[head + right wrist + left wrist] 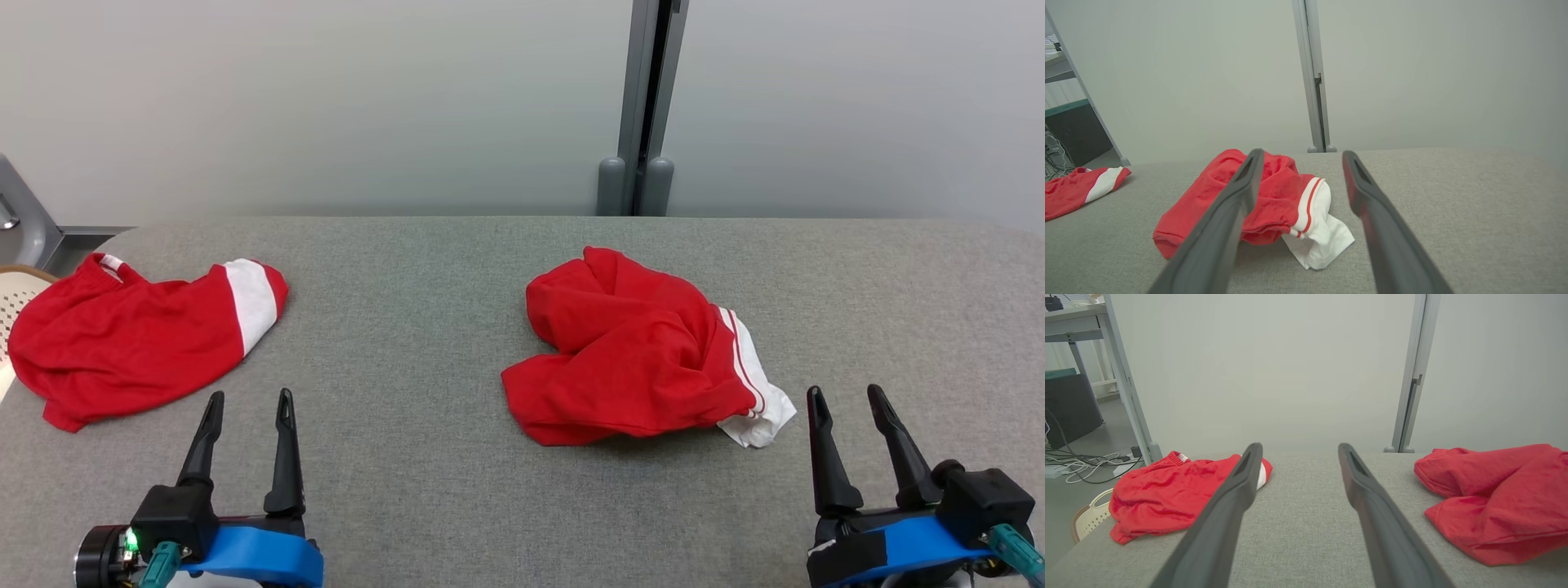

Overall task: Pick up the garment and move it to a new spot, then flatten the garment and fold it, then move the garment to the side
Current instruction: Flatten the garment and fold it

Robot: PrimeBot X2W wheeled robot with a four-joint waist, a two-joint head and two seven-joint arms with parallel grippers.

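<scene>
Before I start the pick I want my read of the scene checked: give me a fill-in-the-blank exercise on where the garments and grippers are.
The left gripper and right gripper both stand ____, holding nothing. The crumpled garment with the striped white cuff lies nearer the ____ gripper. The flatter garment lies at the grey table's ____ end. In all, ____ red garments lie on the table.
Missing words: open; right; left; two.
</scene>
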